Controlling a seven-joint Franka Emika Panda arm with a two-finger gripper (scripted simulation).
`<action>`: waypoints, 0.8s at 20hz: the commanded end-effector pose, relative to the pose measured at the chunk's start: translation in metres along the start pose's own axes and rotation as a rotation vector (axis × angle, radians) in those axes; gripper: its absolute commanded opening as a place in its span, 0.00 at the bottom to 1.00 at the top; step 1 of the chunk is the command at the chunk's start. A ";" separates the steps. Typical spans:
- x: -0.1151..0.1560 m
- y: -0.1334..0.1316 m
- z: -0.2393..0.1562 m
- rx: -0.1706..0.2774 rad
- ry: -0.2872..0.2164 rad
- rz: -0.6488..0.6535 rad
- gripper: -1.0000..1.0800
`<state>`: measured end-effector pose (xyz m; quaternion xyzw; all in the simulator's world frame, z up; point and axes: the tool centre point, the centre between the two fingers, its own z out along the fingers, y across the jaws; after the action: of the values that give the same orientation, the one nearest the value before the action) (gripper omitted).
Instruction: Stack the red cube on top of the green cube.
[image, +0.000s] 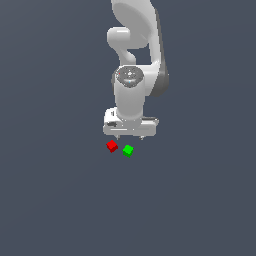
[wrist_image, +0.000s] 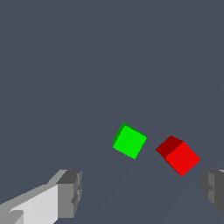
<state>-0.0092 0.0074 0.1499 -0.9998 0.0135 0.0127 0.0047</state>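
Stacking: 0 of 2 steps showing done. Red cube (wrist_image: 178, 155) is lying on the floor just beside green cube (wrist_image: 129, 141), apart. Gripper (wrist_image: 142, 194) is hovering above both, fingers spread, holding nothing. Grasp and placement remaining.

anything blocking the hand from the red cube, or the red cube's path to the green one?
Nothing visible. The open hand holds nothing, the red cube and green cube sit apart on bare floor, and nothing lies between them.

one finger pad (wrist_image: 213, 189) half out of frame
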 end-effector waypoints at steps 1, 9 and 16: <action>0.000 0.000 0.000 0.000 0.000 0.000 0.96; -0.003 0.004 0.004 -0.001 0.001 -0.038 0.96; -0.011 0.014 0.014 -0.003 0.004 -0.134 0.96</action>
<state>-0.0189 -0.0032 0.1385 -0.9991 -0.0415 0.0109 0.0041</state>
